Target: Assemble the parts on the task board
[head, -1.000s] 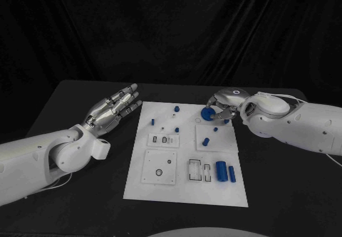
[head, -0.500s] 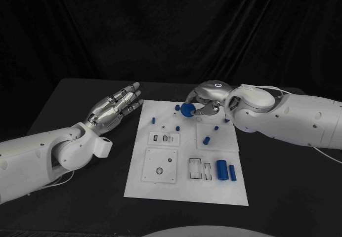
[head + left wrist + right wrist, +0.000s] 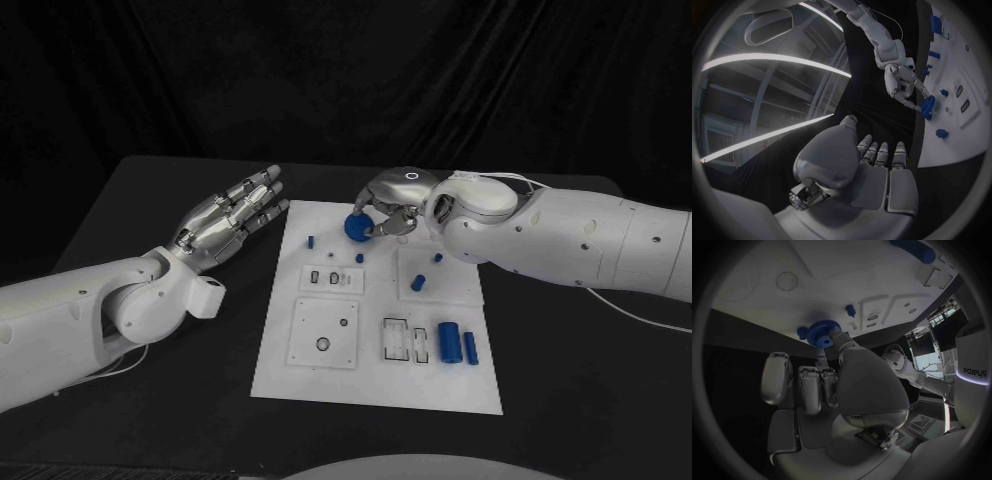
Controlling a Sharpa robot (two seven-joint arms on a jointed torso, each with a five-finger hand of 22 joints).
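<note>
Carrying blue gear [image 3: 355, 228] in right hand [image 3: 387, 207], fingers pinching it, above far end of white board [image 3: 375, 390], likely seeking its peg. Left hand [image 3: 231, 217] open beside board, clear of work.

A white rectangular task board [image 3: 378, 385] is laid flat in the middle of the black table. A round blue toothed gear [image 3: 355, 228] is held just above the board's far end, pinched by the right hand [image 3: 389, 205]. Small blue pegs [image 3: 310, 241] are stood upright at the far end. Two more short blue pieces [image 3: 417, 284] are seen on a raised square plate right of centre. Two blue cylinders [image 3: 449, 345], one thick and one thin, are laid side by side nearer the right edge.
</note>
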